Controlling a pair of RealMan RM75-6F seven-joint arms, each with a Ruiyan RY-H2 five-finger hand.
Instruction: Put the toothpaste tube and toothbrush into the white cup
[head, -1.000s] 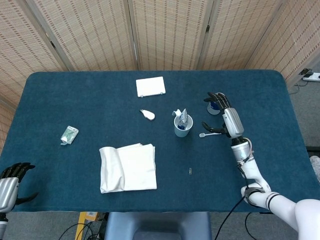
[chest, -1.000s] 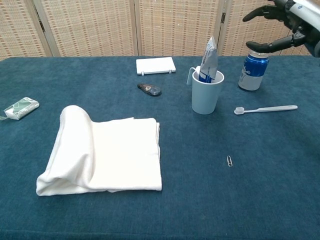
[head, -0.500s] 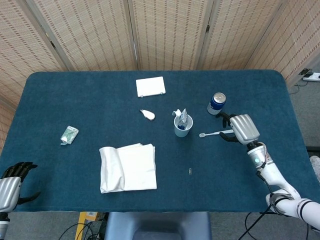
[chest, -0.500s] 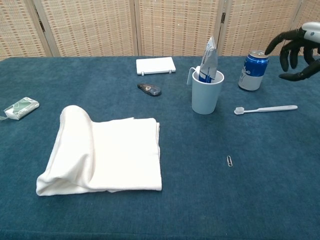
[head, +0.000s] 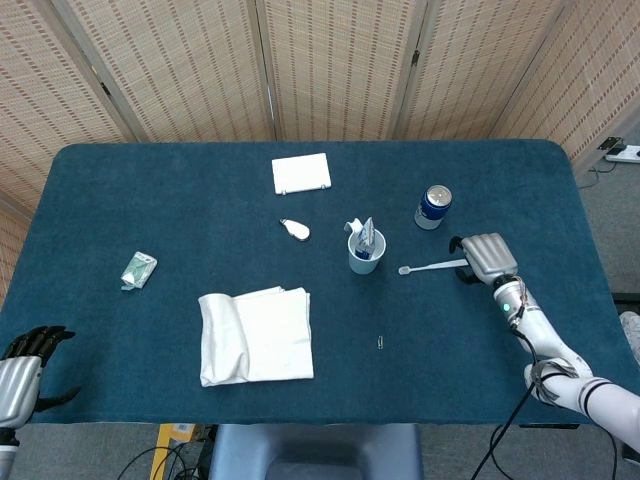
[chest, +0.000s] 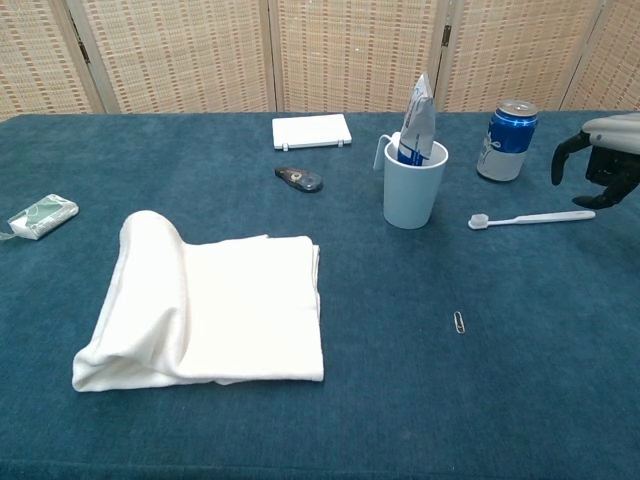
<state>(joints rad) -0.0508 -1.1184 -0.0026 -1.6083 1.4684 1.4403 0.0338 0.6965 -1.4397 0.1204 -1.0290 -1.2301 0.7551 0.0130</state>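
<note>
The white cup (head: 363, 257) (chest: 413, 190) stands near mid-table with the toothpaste tube (head: 367, 238) (chest: 417, 118) upright inside it. The white toothbrush (head: 430, 267) (chest: 530, 217) lies flat on the cloth to the cup's right, bristle head toward the cup. My right hand (head: 485, 257) (chest: 603, 160) hangs palm down just over the handle's far end, fingers apart and curled downward; nothing is gripped. My left hand (head: 20, 375) is low at the table's near left corner, holding nothing, and shows only in the head view.
A blue drink can (head: 433, 206) (chest: 506, 140) stands just behind the toothbrush. A folded white towel (chest: 215, 300), a paperclip (chest: 459, 322), a flat white box (chest: 311, 131), a small dark-and-white gadget (chest: 300, 179) and a green packet (chest: 42, 216) lie on the blue tablecloth (chest: 380, 400).
My right hand has come down from above the can to the toothbrush handle's end, close to the table. The toothbrush, cup and tube have not moved. The left hand has stayed put.
</note>
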